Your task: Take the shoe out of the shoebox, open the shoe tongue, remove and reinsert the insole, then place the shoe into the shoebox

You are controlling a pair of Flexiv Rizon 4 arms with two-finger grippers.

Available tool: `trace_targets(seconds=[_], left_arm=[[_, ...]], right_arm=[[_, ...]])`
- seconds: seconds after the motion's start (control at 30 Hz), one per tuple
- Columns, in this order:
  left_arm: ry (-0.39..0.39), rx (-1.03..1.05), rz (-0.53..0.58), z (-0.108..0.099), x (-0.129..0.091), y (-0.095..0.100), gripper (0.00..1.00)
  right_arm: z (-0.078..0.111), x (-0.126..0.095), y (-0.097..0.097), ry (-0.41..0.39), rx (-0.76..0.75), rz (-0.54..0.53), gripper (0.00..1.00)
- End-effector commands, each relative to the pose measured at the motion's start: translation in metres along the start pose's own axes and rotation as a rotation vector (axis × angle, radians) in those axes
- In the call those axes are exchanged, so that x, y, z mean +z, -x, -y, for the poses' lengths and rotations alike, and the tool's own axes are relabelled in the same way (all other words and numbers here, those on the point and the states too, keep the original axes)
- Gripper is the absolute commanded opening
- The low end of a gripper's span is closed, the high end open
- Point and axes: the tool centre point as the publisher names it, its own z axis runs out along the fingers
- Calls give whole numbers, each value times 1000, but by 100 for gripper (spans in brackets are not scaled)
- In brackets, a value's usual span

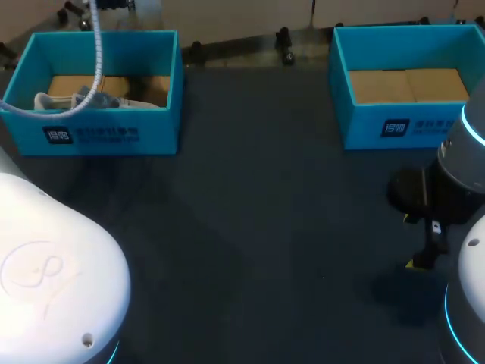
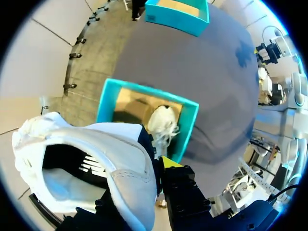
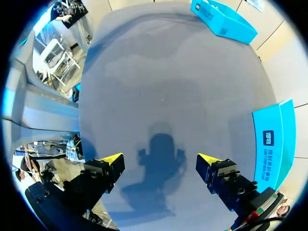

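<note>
My left gripper (image 2: 155, 166) is shut on the side wall of a white shoe (image 2: 96, 159), held high above the left blue shoebox (image 2: 108, 98). One yellow tip shows outside the shoe's wall; the other finger is hidden by the shoe. A second white shoe (image 2: 162, 122) lies in that box and also shows in the head view as the shoe (image 1: 72, 99) inside the left shoebox (image 1: 102, 133). My right gripper (image 3: 160, 161) stands open over bare table with nothing between its fingers; in the head view the right gripper (image 1: 419, 262) is near the right edge.
A second blue shoebox (image 1: 379, 125) with a bare cardboard floor stands at the back right, close beside my right gripper as the box (image 3: 272, 139). My left arm's white housing (image 1: 53, 273) fills the front left. A cable (image 1: 97, 53) hangs over the left box.
</note>
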Motion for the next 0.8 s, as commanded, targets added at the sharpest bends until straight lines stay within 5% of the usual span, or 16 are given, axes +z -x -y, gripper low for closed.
trace_targets(seconds=[0.03, 0.33, 0.67, 0.8], left_arm=[[-54, -16, -48, -19, 1, 35, 0], [-3, 98, 32, -53, 24, 70, 0], [30, 829, 43, -107, 43, 111, 0], [24, 923, 27, -111, 44, 114, 0]], right_arm=[[1, 1, -1, 1, 0, 3, 100], [1, 1, -1, 1, 0, 3, 100], [1, 1, -1, 1, 0, 3, 100], [1, 1, -1, 1, 0, 3, 100]])
